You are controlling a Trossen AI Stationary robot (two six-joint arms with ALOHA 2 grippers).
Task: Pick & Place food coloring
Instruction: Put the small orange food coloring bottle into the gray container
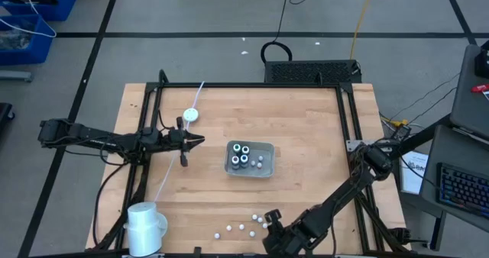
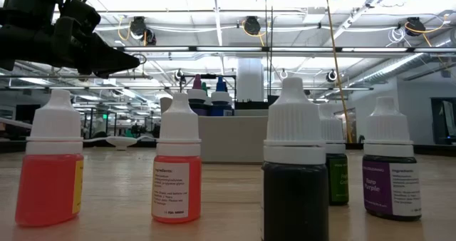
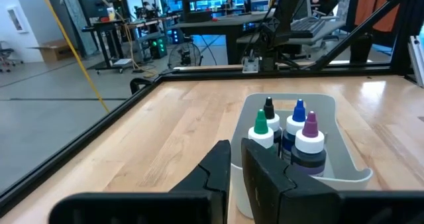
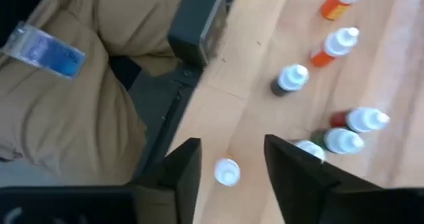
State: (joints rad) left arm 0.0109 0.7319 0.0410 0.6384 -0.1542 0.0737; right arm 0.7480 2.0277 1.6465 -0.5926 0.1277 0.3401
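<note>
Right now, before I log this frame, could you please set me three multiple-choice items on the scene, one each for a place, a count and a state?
1. Where does the grey tray sit?
A. at a rear corner
B. near the middle of the table
C. on the floor

2. How many bottles stand in the tray?
A. one
B. seven
C. four

3. How does the right gripper stand?
A. open
B. shut on the tray
C. shut on a cable

Answers:
1 B, the high view shows bare wood on all sides of it.
2 B, the high view shows four large bottles and three small ones.
3 A, its wrist view shows the fingers wide apart.
</note>
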